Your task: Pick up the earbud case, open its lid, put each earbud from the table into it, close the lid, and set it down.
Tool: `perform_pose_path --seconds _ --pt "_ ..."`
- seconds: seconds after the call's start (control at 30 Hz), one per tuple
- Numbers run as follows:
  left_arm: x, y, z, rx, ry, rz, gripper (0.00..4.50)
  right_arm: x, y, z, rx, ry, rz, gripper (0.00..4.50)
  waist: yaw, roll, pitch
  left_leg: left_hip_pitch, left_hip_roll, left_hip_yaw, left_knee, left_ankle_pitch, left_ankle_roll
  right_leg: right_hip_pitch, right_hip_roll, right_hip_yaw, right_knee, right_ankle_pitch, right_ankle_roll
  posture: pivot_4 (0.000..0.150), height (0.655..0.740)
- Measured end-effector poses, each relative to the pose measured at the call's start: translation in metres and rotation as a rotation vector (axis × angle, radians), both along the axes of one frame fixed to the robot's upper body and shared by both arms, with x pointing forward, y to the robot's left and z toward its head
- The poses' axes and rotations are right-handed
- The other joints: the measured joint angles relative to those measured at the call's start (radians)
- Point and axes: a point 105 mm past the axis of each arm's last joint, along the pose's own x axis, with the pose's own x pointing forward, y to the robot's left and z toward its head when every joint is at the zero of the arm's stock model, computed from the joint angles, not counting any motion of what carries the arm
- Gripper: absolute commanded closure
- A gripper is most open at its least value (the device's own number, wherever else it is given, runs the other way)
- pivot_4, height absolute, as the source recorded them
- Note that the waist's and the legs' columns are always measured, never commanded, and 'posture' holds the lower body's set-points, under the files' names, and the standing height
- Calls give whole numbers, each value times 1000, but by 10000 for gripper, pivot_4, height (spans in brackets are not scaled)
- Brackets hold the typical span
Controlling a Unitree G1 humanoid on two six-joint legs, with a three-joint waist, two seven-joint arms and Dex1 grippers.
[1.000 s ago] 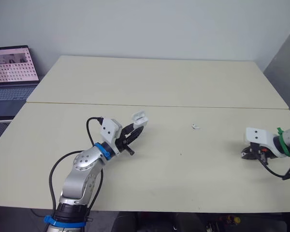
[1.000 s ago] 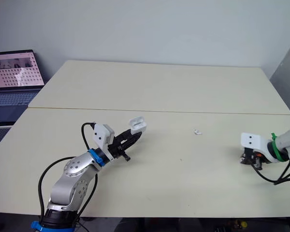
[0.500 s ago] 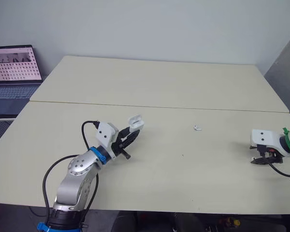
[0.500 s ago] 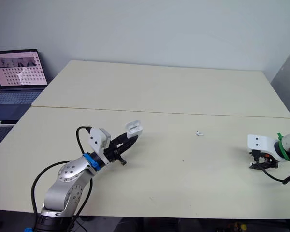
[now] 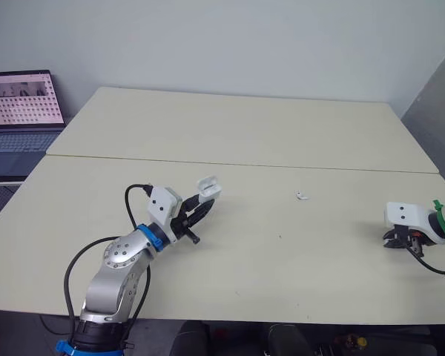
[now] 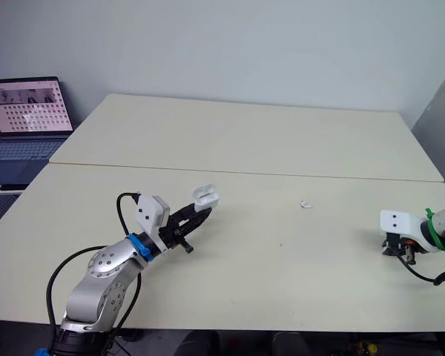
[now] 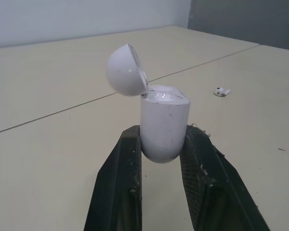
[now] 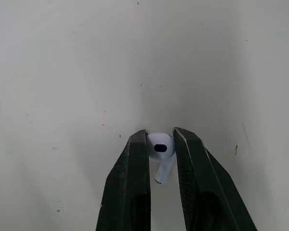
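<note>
A laptop (image 5: 18, 111) sits beyond the table's (image 5: 282, 133) left end. The left gripper (image 5: 205, 206) pinches the earbud case (image 7: 164, 125), lid swung open. One loose earbud (image 5: 302, 196) lies mid-table. Far right, the right gripper (image 8: 160, 139) is clamped on the other earbud (image 8: 160, 146). I'd lift it gently and carry it over clear of the loose one.
</note>
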Motion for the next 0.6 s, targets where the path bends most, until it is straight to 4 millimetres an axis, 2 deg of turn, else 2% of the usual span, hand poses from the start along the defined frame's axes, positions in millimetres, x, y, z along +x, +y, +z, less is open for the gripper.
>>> perform_pose_path --seconds 0.1,0.2,0.23,0.3,0.37,0.4,0.5,0.6 --pt "1 -1 2 -4 -5 -5 37761 11 35 5 180 -20 26 41306 -15 0 0 1 2 0 -2 0 0 -1 2 0 2 1 -1 1500 7400" --pt "3 -9 11 -33 -33 -39 37761 37 102 27 476 -107 45 41306 -35 5 3 1 2 -1 -3 0 0 -2 5 0 4 4 0 1500 7400" --pt "3 -12 14 -55 -36 -55 37761 47 130 47 602 -156 48 41306 -37 9 5 1 2 -2 -4 0 0 -3 6 1 4 4 0 1500 7400" --pt "5 -20 18 -118 -20 -83 37761 55 184 94 843 -246 96 41306 -37 12 7 -2 3 -4 -4 0 0 -7 7 0 7 7 4 1500 7400" --pt "9 -29 27 -175 -8 -118 37761 46 239 144 1062 -323 178 41306 -33 12 7 -4 4 -6 -5 0 0 -9 8 -2 9 6 4 1500 7400" --pt "10 -31 32 -190 -12 -130 37761 40 256 160 1137 -341 200 41306 -26 11 6 -5 4 -8 -6 0 0 -9 9 -4 9 4 3 1500 7400" --pt "14 -30 40 -216 -11 -134 37761 35 284 174 1314 -350 122 41306 -6 11 6 -5 3 -7 -9 0 0 -10 7 -3 8 2 4 1500 7400" --pt "17 -34 48 -222 -20 -153 37761 35 299 168 1390 -338 14 41306 2 11 6 -13 2 -6 -8 0 0 -17 6 -2 8 3 5 1500 7400"
